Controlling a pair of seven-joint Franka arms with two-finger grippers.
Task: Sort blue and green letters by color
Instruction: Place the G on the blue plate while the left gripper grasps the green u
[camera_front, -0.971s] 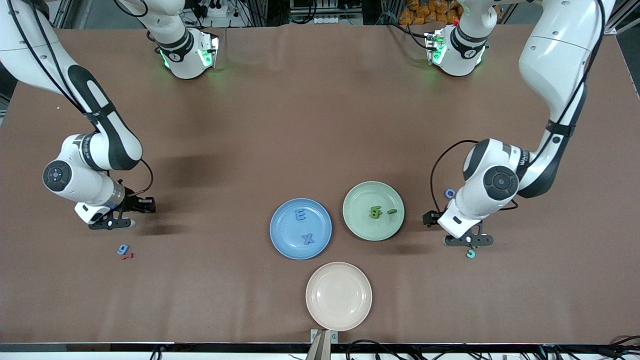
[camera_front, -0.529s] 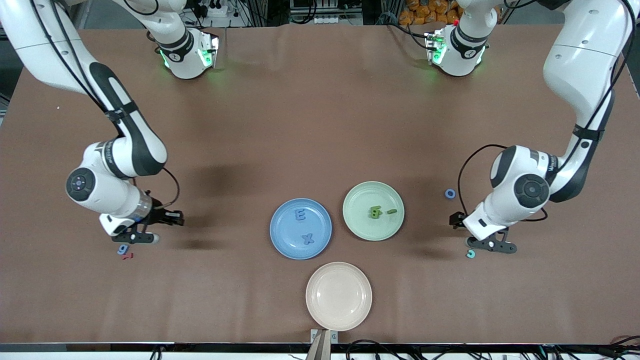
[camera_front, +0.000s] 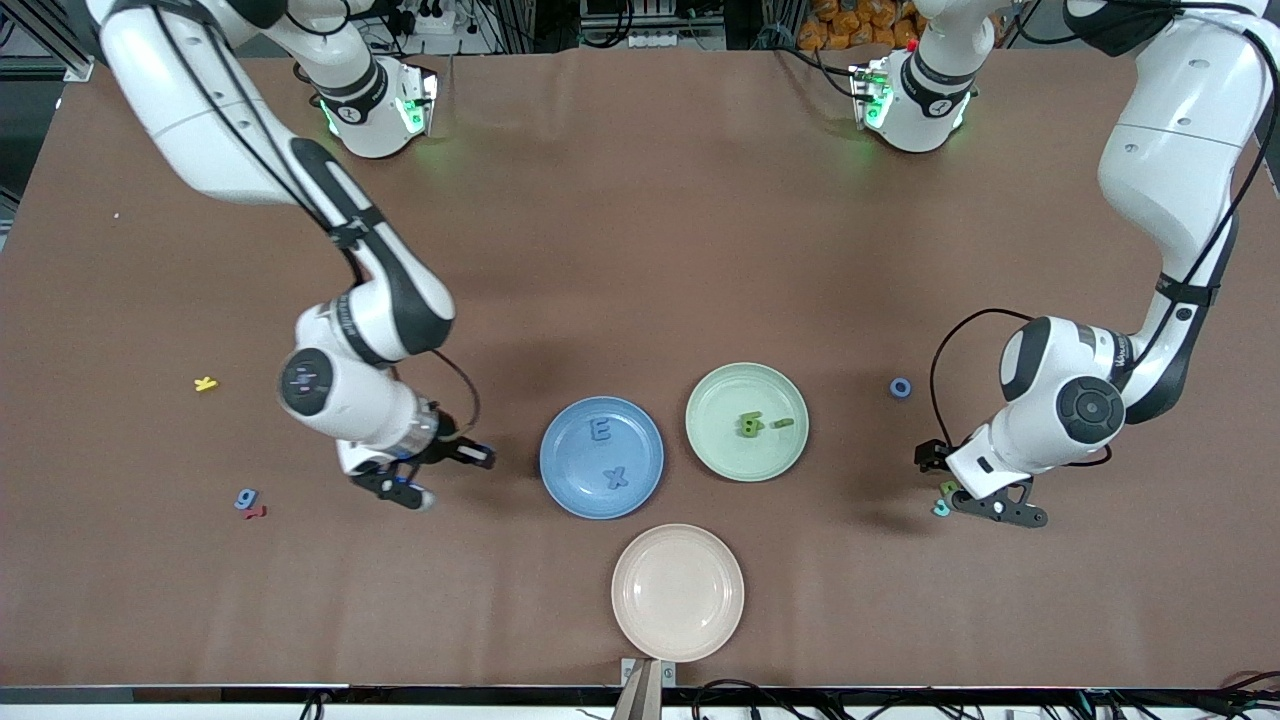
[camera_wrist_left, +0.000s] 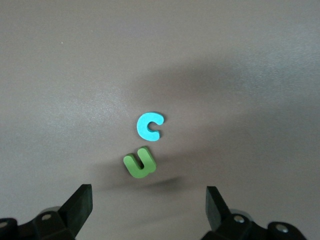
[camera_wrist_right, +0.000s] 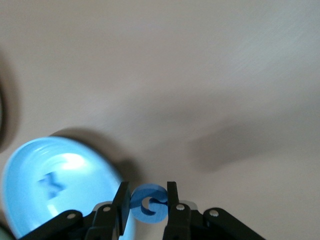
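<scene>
high front camera faces the robots over the whole table (camera_front: 640, 250); wrist cameras look down close, right sharing the blue plate (camera_wrist_right: 45, 185).

Blue and green letters (camera_front: 600, 431), some plated

letters e (camera_front: 599, 431) and x (camera_front: 617, 477) on blue plate (camera_front: 560, 485)

Pink plate (camera_front: 677, 640), yellow letter (camera_front: 205, 384), red letter (camera_front: 256, 513).
</scene>
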